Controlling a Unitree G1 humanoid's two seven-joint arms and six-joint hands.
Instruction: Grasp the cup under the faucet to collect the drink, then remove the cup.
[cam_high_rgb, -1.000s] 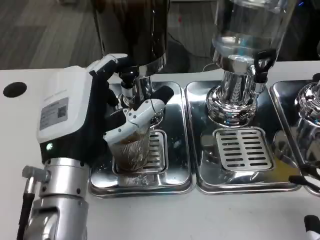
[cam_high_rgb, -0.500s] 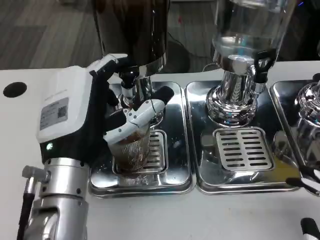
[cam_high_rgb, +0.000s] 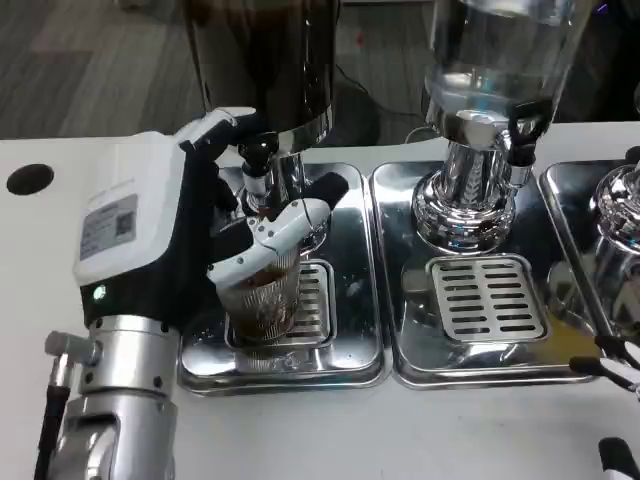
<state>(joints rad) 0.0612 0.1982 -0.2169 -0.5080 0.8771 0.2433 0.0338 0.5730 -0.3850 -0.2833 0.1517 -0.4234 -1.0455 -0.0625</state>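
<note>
A clear ribbed cup (cam_high_rgb: 262, 303) stands on the left drip tray (cam_high_rgb: 345, 350) under the dark dispenser's faucet (cam_high_rgb: 258, 172). Brown drink fills part of the cup. My left hand (cam_high_rgb: 175, 235) grips the dark dispenser's faucet above the cup from the left. The dark drink dispenser (cam_high_rgb: 268, 60) rises behind it. At the lower right edge, my right hand's fingertips (cam_high_rgb: 618, 452) barely show; the hand is open.
A second dispenser (cam_high_rgb: 492, 70) with clear liquid stands on the middle drip tray (cam_high_rgb: 488, 305). A third chrome dispenser base (cam_high_rgb: 618, 205) sits at the right edge. A black hole (cam_high_rgb: 29, 179) marks the white table at far left.
The brown drink in the cup has risen slightly. My left hand keeps its hold in the same place. The right fingertips have barely moved at the picture's edge.
</note>
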